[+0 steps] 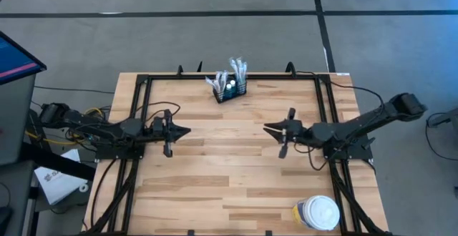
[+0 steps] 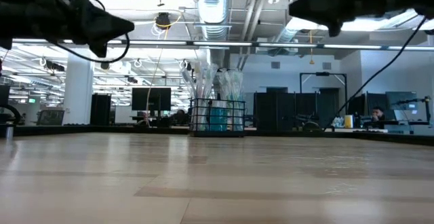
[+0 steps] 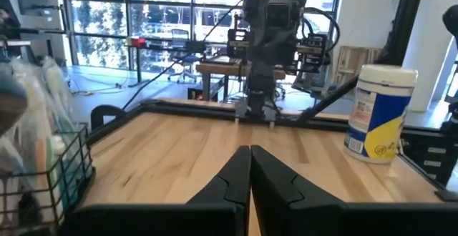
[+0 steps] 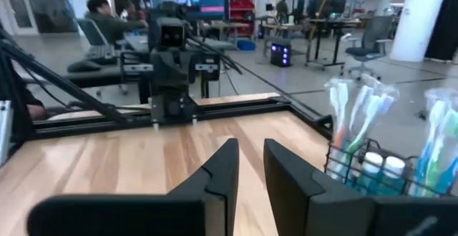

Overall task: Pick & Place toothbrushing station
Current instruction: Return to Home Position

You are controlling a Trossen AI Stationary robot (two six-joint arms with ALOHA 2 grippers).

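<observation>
The toothbrushing station (image 1: pixel 230 87) is a small black wire caddy holding wrapped toothbrushes and small bottles. It stands on its base near the middle of the table's far edge, and shows in the low view (image 2: pixel 218 115) and at the side of both wrist views (image 3: pixel 50 171) (image 4: pixel 379 171). My left gripper (image 1: pixel 187 130) hovers over the table's left half, shut and pointing level toward the right. Opposite it, my right gripper (image 1: pixel 266 128) points level toward the left, its fingers (image 4: pixel 222 171) a narrow gap apart with nothing between them. Both grippers stay nearer than the caddy and clear of it.
A round white-lidded jar with a yellow label (image 1: pixel 317 213) stands at the table's near right corner and also shows in the left wrist view (image 3: pixel 379 114). A black frame (image 1: pixel 143 86) runs along the table's edges. Bare wood (image 1: pixel 229 171) lies between the grippers and the near edge.
</observation>
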